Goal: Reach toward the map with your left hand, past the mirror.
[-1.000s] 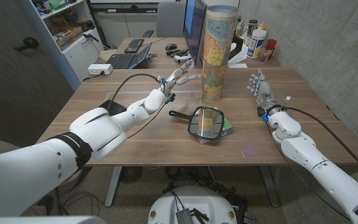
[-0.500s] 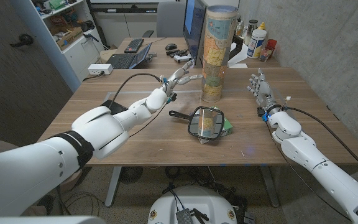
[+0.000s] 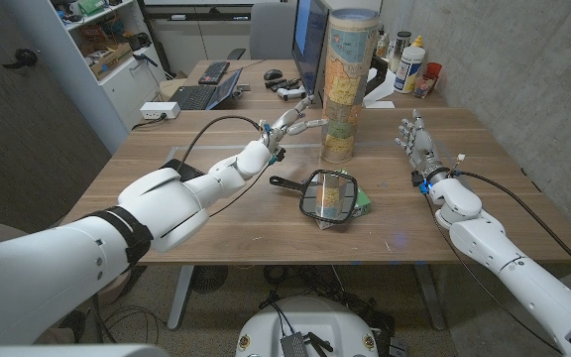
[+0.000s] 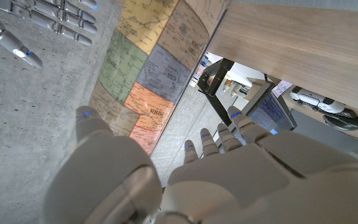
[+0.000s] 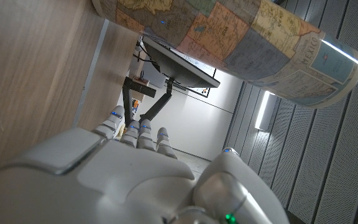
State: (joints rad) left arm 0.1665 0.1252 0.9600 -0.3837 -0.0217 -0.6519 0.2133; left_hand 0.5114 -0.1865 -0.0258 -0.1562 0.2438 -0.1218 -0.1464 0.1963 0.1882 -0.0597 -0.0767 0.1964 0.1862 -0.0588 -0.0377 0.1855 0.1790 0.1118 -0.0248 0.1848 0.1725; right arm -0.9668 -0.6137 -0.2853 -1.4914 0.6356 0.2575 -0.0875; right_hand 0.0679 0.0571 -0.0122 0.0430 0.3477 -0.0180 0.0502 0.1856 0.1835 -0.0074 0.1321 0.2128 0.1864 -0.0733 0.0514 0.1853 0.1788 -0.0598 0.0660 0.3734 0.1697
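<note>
The map [image 3: 347, 81] is a tall rolled cylinder standing upright at the back middle of the wooden table [image 3: 216, 233]; its coloured states show close in the left wrist view [image 4: 154, 68] and in the right wrist view [image 5: 241, 43]. A hand mirror [image 3: 327, 194] with a black handle lies nearer the front, on a green object. My left hand [image 3: 287, 123] reaches over the table beyond the mirror, fingers spread, fingertips a short gap from the map's left side. It holds nothing. My right hand [image 3: 415, 139] stands at the right, fingers apart, empty.
A monitor [image 3: 309, 40] stands just behind the map. Bottles [image 3: 411, 65] sit at the back right. A second desk behind carries a laptop [image 3: 206, 93], a keyboard [image 3: 214, 71] and a white box [image 3: 158, 110]. A black cable [image 3: 206, 127] runs along my left arm.
My left hand has moved a little farther forward and right, closing the gap to the map. The right hand, the mirror and the map have stayed where they were.
</note>
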